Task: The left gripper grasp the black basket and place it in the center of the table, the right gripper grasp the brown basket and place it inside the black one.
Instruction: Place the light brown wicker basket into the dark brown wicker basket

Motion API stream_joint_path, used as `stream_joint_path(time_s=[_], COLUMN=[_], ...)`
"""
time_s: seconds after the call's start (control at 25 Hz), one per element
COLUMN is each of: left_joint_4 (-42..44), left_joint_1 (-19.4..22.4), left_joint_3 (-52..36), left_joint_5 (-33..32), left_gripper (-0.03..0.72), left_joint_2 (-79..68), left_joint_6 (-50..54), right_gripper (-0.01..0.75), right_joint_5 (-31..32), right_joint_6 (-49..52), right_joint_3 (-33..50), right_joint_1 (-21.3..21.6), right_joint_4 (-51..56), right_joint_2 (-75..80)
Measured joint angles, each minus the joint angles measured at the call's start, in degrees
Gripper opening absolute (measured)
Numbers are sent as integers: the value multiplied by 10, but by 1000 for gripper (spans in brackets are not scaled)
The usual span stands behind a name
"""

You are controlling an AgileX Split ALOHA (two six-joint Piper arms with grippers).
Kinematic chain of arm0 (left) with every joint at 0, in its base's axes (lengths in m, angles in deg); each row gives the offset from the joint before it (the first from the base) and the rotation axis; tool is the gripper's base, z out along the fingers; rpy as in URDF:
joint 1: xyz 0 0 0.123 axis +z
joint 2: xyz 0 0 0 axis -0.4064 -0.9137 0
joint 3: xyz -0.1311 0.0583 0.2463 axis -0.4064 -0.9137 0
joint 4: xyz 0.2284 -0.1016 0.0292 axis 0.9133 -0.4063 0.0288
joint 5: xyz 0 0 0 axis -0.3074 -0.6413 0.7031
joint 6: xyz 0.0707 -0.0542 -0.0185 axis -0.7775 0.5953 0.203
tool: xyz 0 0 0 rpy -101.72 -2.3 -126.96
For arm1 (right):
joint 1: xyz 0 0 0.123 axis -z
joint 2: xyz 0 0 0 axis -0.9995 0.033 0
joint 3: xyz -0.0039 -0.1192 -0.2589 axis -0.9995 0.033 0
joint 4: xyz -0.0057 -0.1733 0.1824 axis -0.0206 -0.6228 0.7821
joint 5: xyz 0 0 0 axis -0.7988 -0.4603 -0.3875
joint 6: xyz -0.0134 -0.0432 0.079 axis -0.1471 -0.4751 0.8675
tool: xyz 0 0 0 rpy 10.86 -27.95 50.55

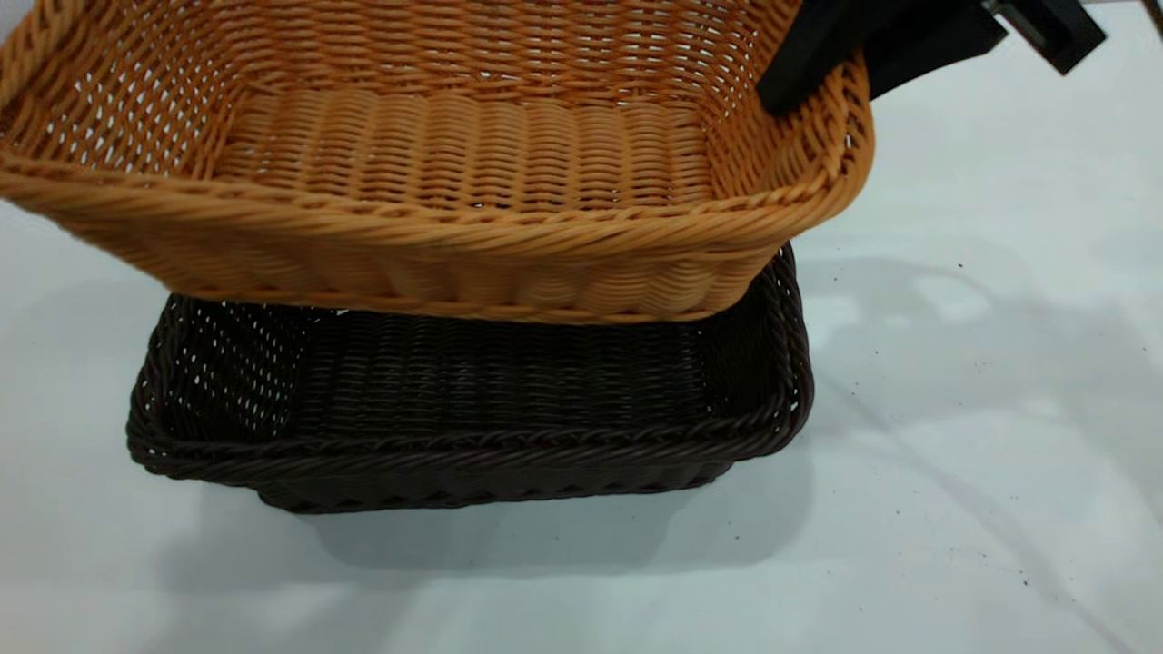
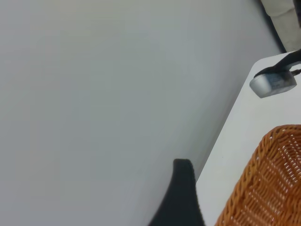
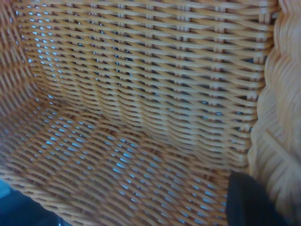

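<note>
Overall, one plain white table, flecked with a few dark specks, carried two rectangular woven wicker baskets. The orange-tan basket, with a braided rim and open-weave sloping sides, was lifted and tilted above the very dark brown-black basket, covering its far part; I could not tell whether the two touched. The dark basket sat flat on the table. One black right gripper was clamped over the tan basket's right-hand rim, one finger inside the wall; its wrist view showed the weave up close and a single dark fingertip. Of the left gripper only one black finger showed, off beside the table edge near the tan rim; how its fingers stood I could not tell.
</note>
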Motion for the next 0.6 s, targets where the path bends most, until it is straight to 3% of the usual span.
stream_joint_path(time_s=[0.6], left_joint_4=[1], left_joint_1=[0], left_joint_3=[0], left_joint_5=[-2], left_gripper=[554], left_joint_2=[0], left_joint_6=[0], right_gripper=[107], right_joint_5=[13], right_joint_6=[-5], right_joint_3=[-15], right_joint_1=[-13], right_joint_4=[-18], right_joint_2=[44])
